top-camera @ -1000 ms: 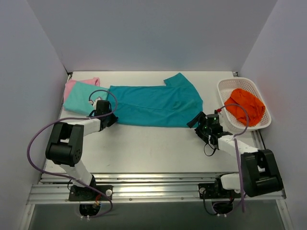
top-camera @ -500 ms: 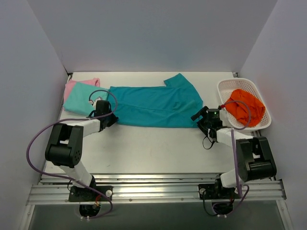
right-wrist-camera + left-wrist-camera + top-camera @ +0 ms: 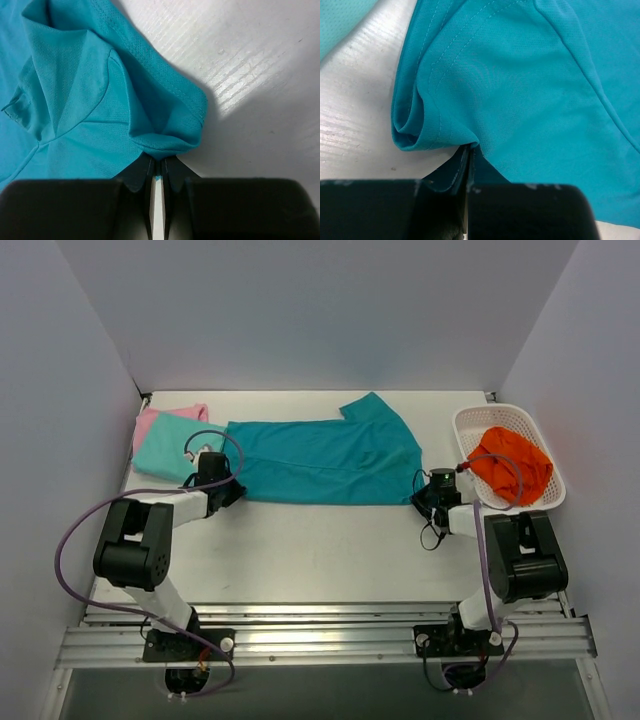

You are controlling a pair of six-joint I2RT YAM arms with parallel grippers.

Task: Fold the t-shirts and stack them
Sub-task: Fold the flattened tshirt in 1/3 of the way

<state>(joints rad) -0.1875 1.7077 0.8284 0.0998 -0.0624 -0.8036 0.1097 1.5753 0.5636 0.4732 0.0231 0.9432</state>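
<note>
A deep teal t-shirt (image 3: pixel 320 457) lies folded lengthwise across the back of the table. My left gripper (image 3: pixel 228 490) is shut on its near left corner, and the hem bunches at the closed jaws (image 3: pixel 440 125). My right gripper (image 3: pixel 420 498) is shut on the near right corner, where the cloth puckers between the fingertips (image 3: pixel 165 142). A paler aqua-mint t-shirt (image 3: pixel 168 447) lies folded at the far left on top of a pink t-shirt (image 3: pixel 155 420), whose edge shows behind it.
A white lattice basket (image 3: pixel 470 430) stands at the back right and holds an orange cloth (image 3: pixel 512 462). Grey walls close in the table on three sides. A purple cable (image 3: pixel 70 530) loops by the left arm.
My right gripper moved forward to the teal shirt's near right corner and closed on it. The left gripper kept its grip and stayed in place.
</note>
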